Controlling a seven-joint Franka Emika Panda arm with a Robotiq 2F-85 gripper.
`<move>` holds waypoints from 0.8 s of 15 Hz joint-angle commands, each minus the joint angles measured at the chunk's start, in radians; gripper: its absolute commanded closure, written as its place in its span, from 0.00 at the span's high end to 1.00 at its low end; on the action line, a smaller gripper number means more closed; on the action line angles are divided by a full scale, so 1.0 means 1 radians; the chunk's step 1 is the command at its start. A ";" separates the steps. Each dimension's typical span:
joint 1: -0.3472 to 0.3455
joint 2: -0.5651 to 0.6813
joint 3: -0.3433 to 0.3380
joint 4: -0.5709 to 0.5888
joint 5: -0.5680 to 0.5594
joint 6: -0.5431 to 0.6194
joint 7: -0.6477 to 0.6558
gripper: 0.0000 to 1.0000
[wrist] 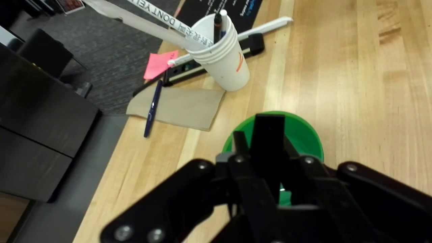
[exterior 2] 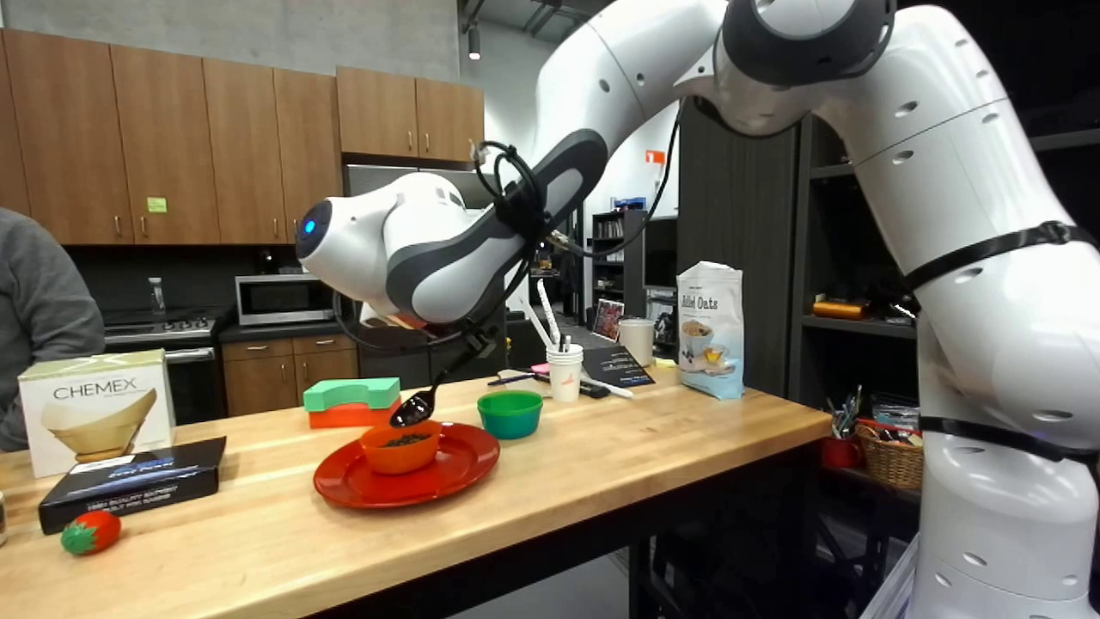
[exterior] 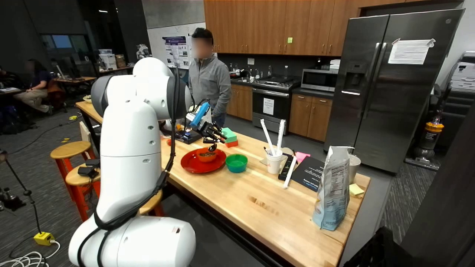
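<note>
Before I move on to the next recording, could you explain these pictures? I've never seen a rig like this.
The big white machine is a jointed robot arm; the black gripper at its end does the grasping. Two pictures come from cameras standing outside the robot; the close-up comes from a camera on its wrist, looking past the gripper.

On the wooden table, a red plate carries an orange bowl with dark bits in it. Beside the plate stands a green bowl, then farther along a white cup and an oats bag.

The gripper is shut on a black spoon, angled down at the edge of the orange bowl; whether they touch, I can't tell.
</note>
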 commanded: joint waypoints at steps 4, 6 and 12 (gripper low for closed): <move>0.046 0.060 0.022 0.020 -0.167 -0.214 0.012 0.06; 0.048 0.076 0.031 0.026 -0.193 -0.236 0.008 0.06; 0.041 0.082 0.044 0.034 -0.236 -0.253 0.012 0.06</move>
